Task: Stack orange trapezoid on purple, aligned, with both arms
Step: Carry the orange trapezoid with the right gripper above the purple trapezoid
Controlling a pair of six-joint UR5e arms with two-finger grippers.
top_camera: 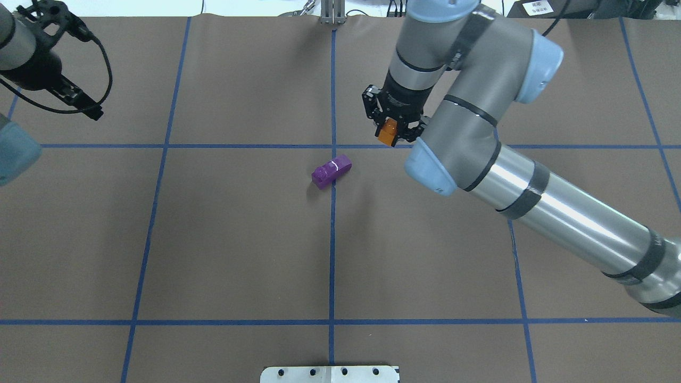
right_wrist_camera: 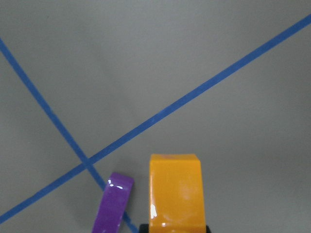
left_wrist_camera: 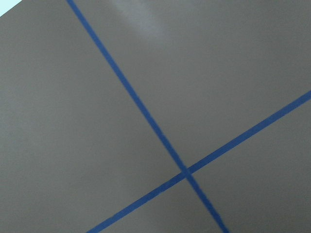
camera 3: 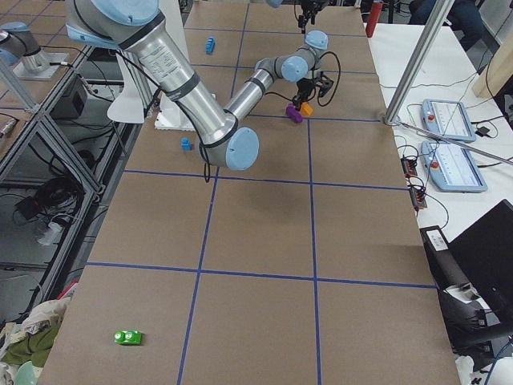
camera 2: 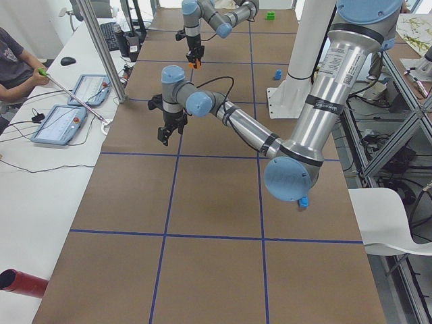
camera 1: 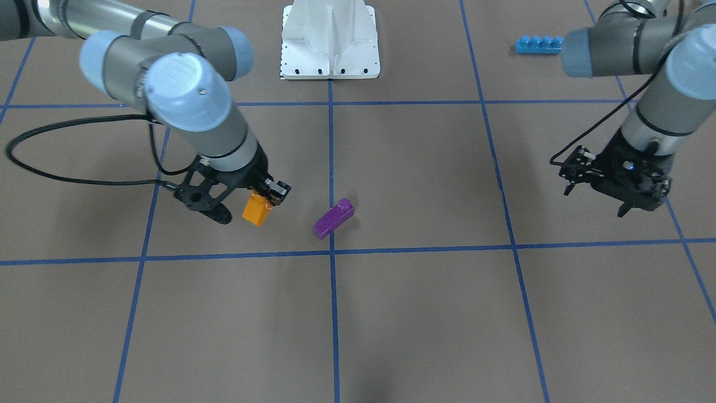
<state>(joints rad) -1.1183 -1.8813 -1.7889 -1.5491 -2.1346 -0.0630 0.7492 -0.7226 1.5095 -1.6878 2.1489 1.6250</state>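
My right gripper (camera 1: pixel 263 200) is shut on the orange trapezoid (camera 1: pixel 256 210) and holds it well above the table. It also shows in the overhead view (top_camera: pixel 388 131) and in the right wrist view (right_wrist_camera: pixel 176 191). The purple brick (camera 1: pixel 333 219) lies on the table on the centre blue tape line, a short way from the orange one; it also shows in the overhead view (top_camera: pixel 331 171) and in the right wrist view (right_wrist_camera: pixel 114 204). My left gripper (camera 1: pixel 596 202) hangs open and empty far off on my left side, above bare table.
A long blue four-stud brick (camera 1: pixel 538 44) lies near my left arm's base side. A white base plate (camera 1: pixel 330 39) stands at my edge of the table. A small blue brick (camera 3: pixel 186 143) and a green piece (camera 3: pixel 128 338) lie far from the work.
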